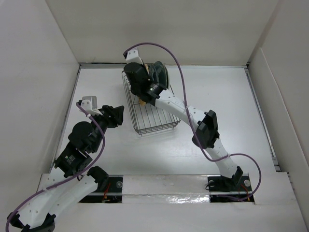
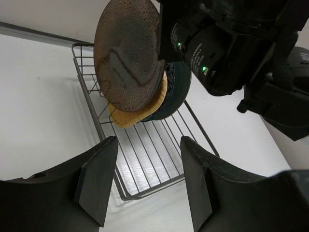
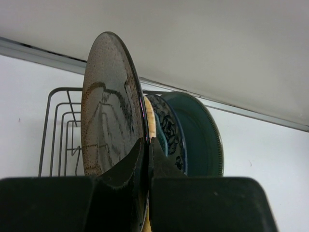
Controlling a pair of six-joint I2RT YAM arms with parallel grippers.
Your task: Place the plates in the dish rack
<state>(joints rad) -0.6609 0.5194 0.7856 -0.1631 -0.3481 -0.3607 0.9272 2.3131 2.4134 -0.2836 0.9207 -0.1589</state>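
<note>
The black wire dish rack [image 1: 153, 113] lies mid-table. My right gripper [image 3: 147, 145] is shut on the rim of the glossy brown plate [image 3: 108, 111] and holds it upright over the rack's far end. Behind it stand the orange plate [image 3: 149, 116], the blue-and-white patterned plate [image 3: 170, 130] and the dark teal plate [image 3: 202, 137]. From above, the right gripper [image 1: 143, 82] covers most of the plates; the teal one [image 1: 162, 75] shows. My left gripper [image 2: 147, 179] is open and empty, near the rack's [image 2: 145, 154] near left corner. The brown plate [image 2: 128, 53] sits higher than the orange plate [image 2: 126, 117].
White walls enclose the table on the left, back and right. The right arm's forearm [image 1: 181, 108] crosses above the rack's right side. The right wrist body [image 2: 227, 43] looms close to the plates in the left wrist view.
</note>
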